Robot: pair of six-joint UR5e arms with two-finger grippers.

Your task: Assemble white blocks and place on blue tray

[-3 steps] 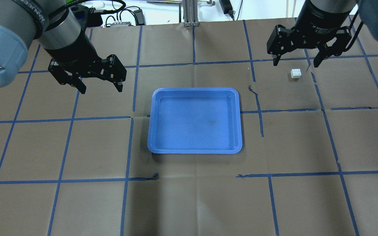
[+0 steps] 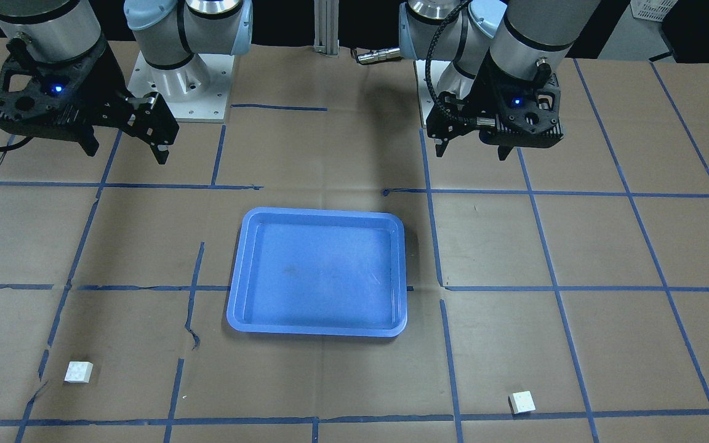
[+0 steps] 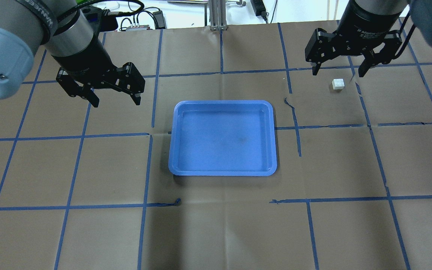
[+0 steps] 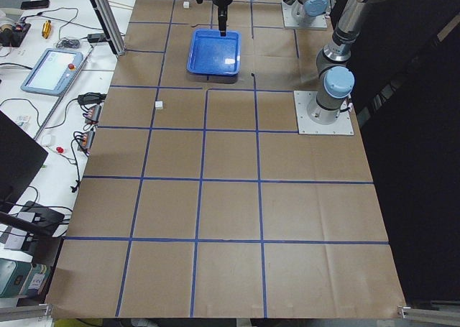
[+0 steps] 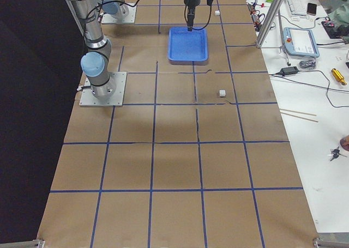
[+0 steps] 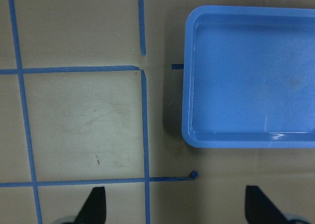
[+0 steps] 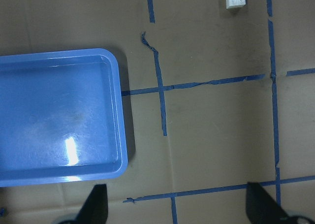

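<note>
One white block [image 2: 522, 402], near the table's [image 2: 576, 246] operator-side edge, is hidden in the overhead view behind the left gripper [image 3: 116, 103]. The blue tray [image 6: 246, 76] runs off the left wrist view's right edge and the right wrist view's left edge. Side views leave both blocks too small to show studs.

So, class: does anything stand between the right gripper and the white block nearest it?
Nothing visible does. The right gripper hangs open, apart from that white block, and only bare taped paper lies around the block.
</note>
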